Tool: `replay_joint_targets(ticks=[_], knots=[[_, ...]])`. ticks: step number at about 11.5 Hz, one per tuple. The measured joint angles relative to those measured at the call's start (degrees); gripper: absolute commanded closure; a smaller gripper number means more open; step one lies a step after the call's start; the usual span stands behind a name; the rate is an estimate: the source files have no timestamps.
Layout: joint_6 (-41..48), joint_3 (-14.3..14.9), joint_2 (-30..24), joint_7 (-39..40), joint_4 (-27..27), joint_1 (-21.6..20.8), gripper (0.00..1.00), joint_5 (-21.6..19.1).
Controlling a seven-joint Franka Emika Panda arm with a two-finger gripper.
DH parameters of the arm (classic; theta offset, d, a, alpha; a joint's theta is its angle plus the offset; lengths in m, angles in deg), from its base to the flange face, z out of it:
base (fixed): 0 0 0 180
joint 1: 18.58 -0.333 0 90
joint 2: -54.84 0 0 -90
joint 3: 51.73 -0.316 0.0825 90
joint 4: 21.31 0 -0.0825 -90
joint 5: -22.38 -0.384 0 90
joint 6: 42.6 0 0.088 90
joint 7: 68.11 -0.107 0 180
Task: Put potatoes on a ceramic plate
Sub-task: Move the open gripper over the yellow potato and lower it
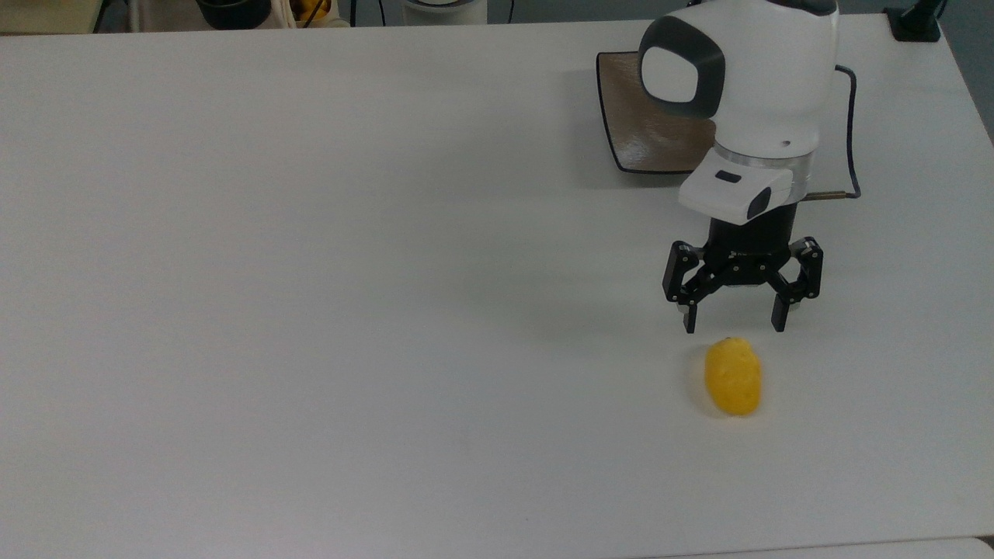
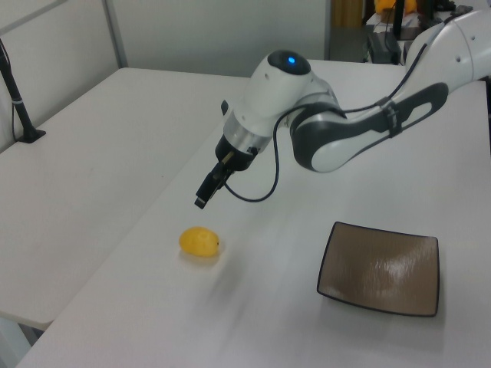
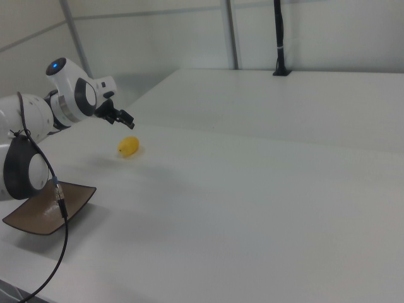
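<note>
Claw [image 1: 734, 322] spread wide, empty, above the smooth, lumpy, bright yellow potato [image 1: 732, 376].

The small yellow oval potato [image 1: 732, 376] lies on the white tabletop [image 1: 311, 272], toward the top view's lower right. The square brown ceramic plate [image 1: 644, 132] sits well apart from it, near the top view's upper edge, partly behind the arm. Between them, the black two-finger tool [image 1: 734, 324] hangs with fingers spread, just beside the potato and clear of it.
</note>
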Motion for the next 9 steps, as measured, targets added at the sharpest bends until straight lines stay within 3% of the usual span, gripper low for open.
replay_joint_targets(ticks=[4, 9], knots=[[-6.54, 1.35, 3.85, -2.62, -0.32, -1.25, 0.0, 3.09], [-9.08, 2.88, 9.55, -2.65, -4.54, -1.7, 0.0, 3.28]])
